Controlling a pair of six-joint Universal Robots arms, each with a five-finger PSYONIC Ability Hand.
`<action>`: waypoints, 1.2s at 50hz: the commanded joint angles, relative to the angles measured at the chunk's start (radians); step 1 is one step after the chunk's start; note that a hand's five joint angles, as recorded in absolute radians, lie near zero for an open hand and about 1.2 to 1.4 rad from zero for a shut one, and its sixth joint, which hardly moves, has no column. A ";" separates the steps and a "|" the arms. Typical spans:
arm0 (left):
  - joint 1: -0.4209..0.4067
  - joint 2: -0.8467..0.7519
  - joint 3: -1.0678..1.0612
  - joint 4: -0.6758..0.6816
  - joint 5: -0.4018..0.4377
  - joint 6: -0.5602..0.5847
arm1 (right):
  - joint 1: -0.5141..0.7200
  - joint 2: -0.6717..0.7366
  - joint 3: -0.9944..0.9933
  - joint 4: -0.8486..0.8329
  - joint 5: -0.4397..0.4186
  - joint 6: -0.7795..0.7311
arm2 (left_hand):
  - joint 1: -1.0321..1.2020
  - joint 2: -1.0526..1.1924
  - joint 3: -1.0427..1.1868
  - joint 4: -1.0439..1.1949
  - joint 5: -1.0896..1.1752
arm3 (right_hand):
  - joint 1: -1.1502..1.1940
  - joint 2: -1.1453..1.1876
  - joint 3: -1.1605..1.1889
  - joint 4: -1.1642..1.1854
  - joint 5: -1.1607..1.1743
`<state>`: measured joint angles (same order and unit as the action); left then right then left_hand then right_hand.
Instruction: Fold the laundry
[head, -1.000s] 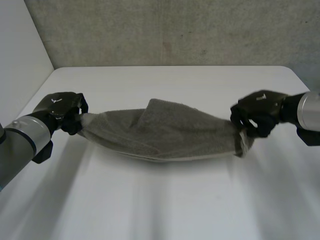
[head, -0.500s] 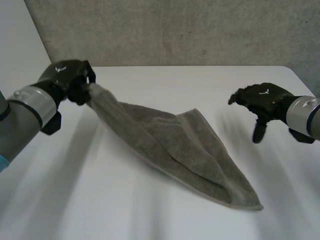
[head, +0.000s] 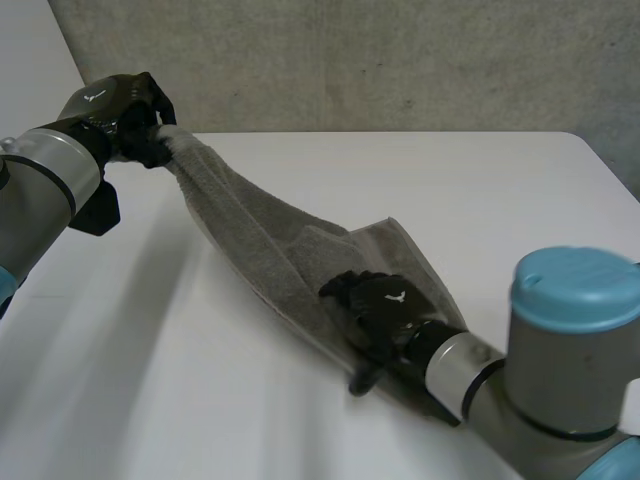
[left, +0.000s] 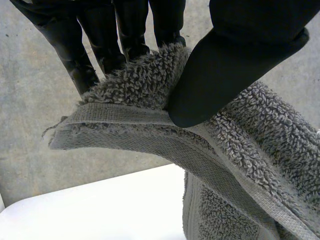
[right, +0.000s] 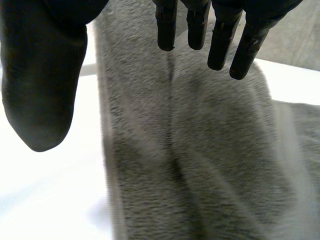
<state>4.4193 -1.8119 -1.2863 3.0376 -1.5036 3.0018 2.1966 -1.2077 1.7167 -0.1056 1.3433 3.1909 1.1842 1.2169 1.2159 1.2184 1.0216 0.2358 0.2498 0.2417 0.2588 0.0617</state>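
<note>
A grey terry towel (head: 270, 250) stretches from the raised far-left end down across the white table (head: 480, 190) toward the near right. My left hand (head: 125, 110) holds its upper corner off the table; in the left wrist view the thumb (left: 235, 60) pinches the hemmed towel corner (left: 140, 100) against the fingers. My right hand (head: 375, 310) is over the towel's lower middle part, fingers straight and spread. In the right wrist view its fingers (right: 220, 35) hang above the towel (right: 200, 160) with nothing between them and the thumb (right: 42, 75).
The right arm (head: 560, 370) reaches in from the near right across the towel's lower end. A rough concrete wall (head: 380, 60) stands behind the table's far edge. Bare tabletop lies left of and beyond the towel.
My right hand let go of the towel's right end, which dropped to the table, then moved in over its middle. My left hand lifted its corner up and to the far left.
</note>
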 joint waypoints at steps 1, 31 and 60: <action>0.000 0.000 -0.005 0.001 0.002 -0.003 | 0.072 0.073 -0.005 -0.063 0.037 0.030 | 0.212 0.179 0.180 0.178 0.200 | -0.030 -0.044 -0.036 -0.053 -0.031; 0.046 0.002 0.015 0.004 0.000 -0.003 | -0.136 0.027 0.147 -0.226 0.229 -0.137 | 0.212 0.179 0.180 0.178 0.200 | 0.692 0.678 0.686 0.669 0.691; 0.092 0.011 -0.031 -0.002 0.002 -0.003 | -0.434 -0.112 0.317 -0.126 -0.131 -0.184 | 0.212 0.179 0.180 0.178 0.200 | 0.991 0.977 0.985 0.968 0.991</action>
<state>4.4949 -1.8071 -1.2988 3.0355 -1.5025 2.9989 1.7806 -1.2989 2.0365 -0.2515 1.2163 3.0254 1.1886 1.2175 1.2160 1.2184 1.0218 1.1900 1.1743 1.1674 1.1767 1.0121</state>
